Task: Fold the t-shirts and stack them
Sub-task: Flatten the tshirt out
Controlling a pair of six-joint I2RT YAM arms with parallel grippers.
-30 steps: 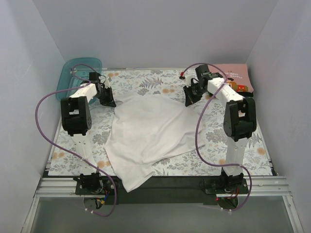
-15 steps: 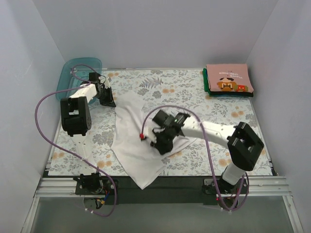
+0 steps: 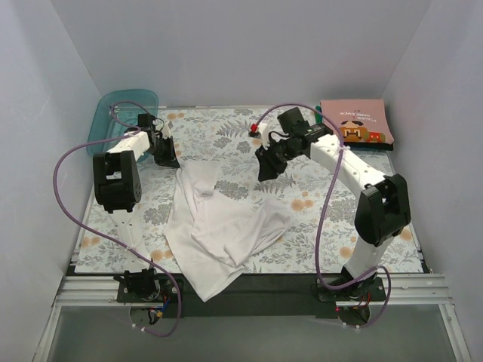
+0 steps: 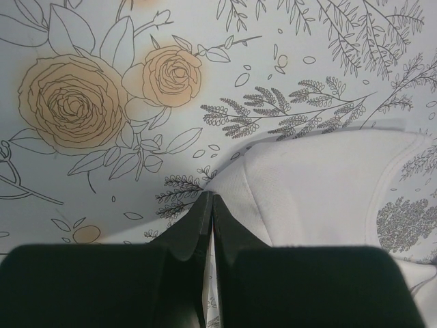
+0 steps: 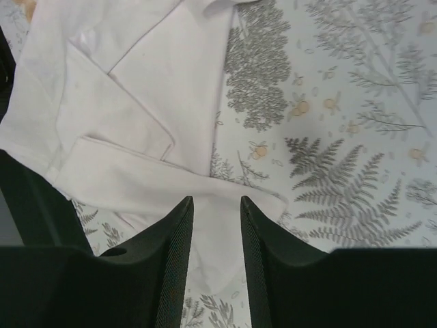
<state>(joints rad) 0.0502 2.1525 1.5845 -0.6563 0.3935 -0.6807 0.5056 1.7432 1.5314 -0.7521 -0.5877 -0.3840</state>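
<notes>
In the lower left-centre of the top view, the white t-shirt [image 3: 219,226] lay rumpled on the floral table cover [image 3: 355,196]. Its upper part was doubled over on itself into a narrow flap. Its lowest end trailed over the near edge of the table, toward the bottom of the frame.

At the shirt's upper left corner, the left gripper [image 3: 167,157] was down low against the cover. In the left wrist view its fingers were pressed together [image 4: 209,198] on the edge of the white cloth [image 4: 321,178], and a thin sliver of white showed between them lower down.

The right gripper [image 3: 268,167] hung right of the folded flap, above centre in the top view, over bare floral print. From its wrist camera its jaws stood apart [image 5: 216,201] with nothing between them. The layered folds of the white shirt [image 5: 157,89] filled the upper left of that view.

In the upper right corner of the top view sat the salmon-pink t-shirt [image 3: 356,124], folded square with the pixel face upward. It rested on a dark green layer [image 3: 321,132] whose edges peeked out at the left and lower sides. A teal tray [image 3: 113,109] sat in the upper left corner, behind the left arm.
</notes>
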